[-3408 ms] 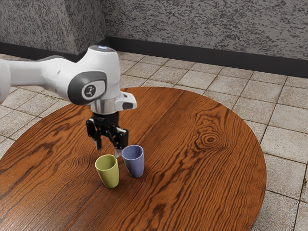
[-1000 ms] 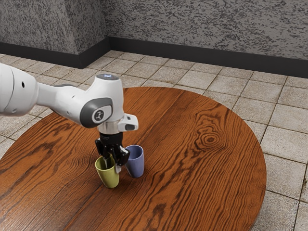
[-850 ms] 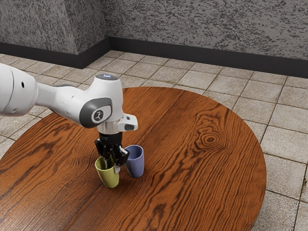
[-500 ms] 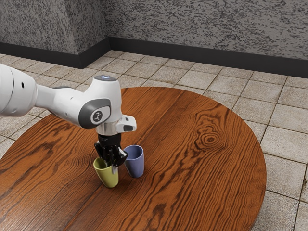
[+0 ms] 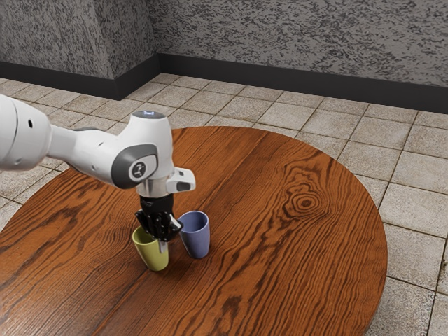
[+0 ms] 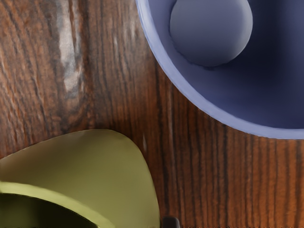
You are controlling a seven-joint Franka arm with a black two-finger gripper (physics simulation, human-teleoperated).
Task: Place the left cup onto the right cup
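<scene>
Two cups stand just beside each other near the front of the round wooden table. The olive-green plastic cup is nearest the camera, toward the exterior view's left. The lavender-blue plastic cup is upright and open-mouthed, a little behind it and to its right.

The black two-finger gripper points straight down at the green cup's rim, on the side facing the blue cup. Its fingers are drawn close together and pinch the cup's wall, one inside and one outside. The white arm comes in from the exterior view's left. Behind the table lie the beige tiled floor and the grey textured wall.

The wrist view adds detail the side camera lacks. The green cup shows its outer wall and rim directly under the hand. A strip of bare table separates it from the blue cup, so the two are not touching. The blue cup's interior holds nothing and its round floor is plainly visible.

Against 3.4 s ago, the hand has come down from above the cups, where its fingers stood apart. One second ago they straddled the rim, open; they have since closed. Since half a second ago the green cup sits slightly further toward the exterior view's left. Whether its base has left the table cannot be determined.
</scene>
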